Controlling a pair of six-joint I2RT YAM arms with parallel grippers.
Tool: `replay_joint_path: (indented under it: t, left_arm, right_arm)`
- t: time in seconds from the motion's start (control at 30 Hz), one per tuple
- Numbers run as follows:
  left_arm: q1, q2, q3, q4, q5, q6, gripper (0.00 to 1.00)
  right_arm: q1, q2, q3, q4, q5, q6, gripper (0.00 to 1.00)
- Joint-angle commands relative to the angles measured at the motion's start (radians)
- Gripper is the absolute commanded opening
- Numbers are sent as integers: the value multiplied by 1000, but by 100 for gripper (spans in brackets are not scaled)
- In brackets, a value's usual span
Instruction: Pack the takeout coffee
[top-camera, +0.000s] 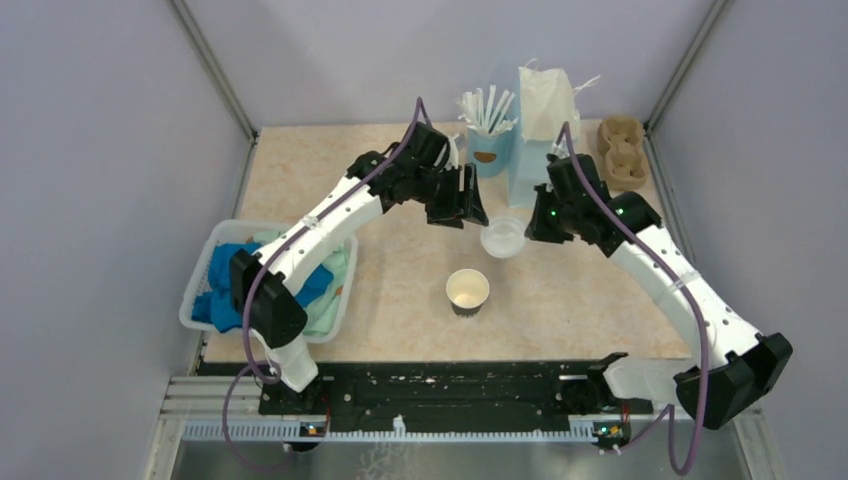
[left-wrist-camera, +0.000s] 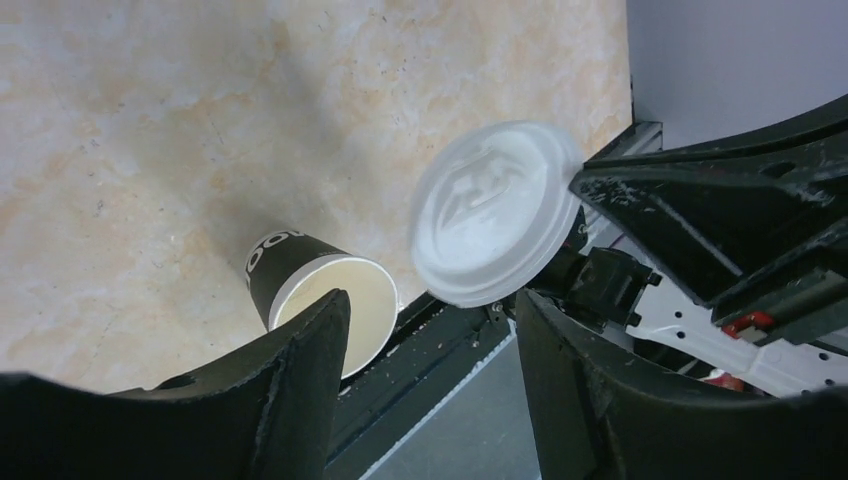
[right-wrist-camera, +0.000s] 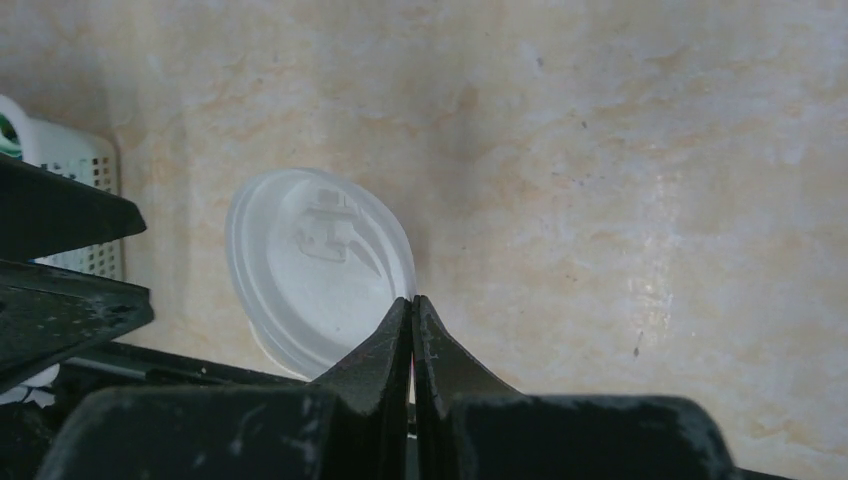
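While the right hand (right-wrist-camera: 412, 300) is pinched shut on the rim of the round white lid (right-wrist-camera: 315, 270), we see the paper cup (top-camera: 467, 291) standing apart from it. The cup is cream above and black below, upright and open near the middle of the bench (top-camera: 330, 170). The lid is just behind this cup and a little to its right, and it seems lifted off the bench. The left hand (left-wrist-camera: 428, 305) hangs close to the lid with its jaws wide apart, and we see nothing held in it. At the left edge lies a white basket (top-camera: 200, 290) of blue and green cloths (top-camera: 225, 275). At the back stand a light blue cup (top-camera: 488, 150) of white sticks, a paper bag (top-camera: 540, 130) and a cardboard cup carrier (top-camera: 622, 150).
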Motion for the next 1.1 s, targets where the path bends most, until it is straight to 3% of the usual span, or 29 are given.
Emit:
replay_joint_path:
  t: [0.0, 0.1, 0.2, 0.53, 0.83, 1.07]
  left_arm:
    - [-23, 10, 110, -112, -144, 54, 65]
    - [-28, 26, 133, -138, -182, 78, 51]
    - [-35, 39, 145, -166, -220, 96, 46]
    - [-51, 54, 114, -187, -251, 118, 40]
    - [-51, 63, 92, -172, -229, 119, 24]
    - [-51, 67, 85, -170, -222, 119, 23]
  right_arm:
    - [95, 61, 109, 2, 50, 43, 0]
    - [127, 87, 130, 14, 51, 52, 0]
    - [140, 103, 145, 18, 48, 56, 0]
    - [161, 115, 144, 31, 39, 61, 0]
    - [178, 120, 147, 39, 39, 70, 0]
    - [184, 122, 152, 40, 37, 70, 0]
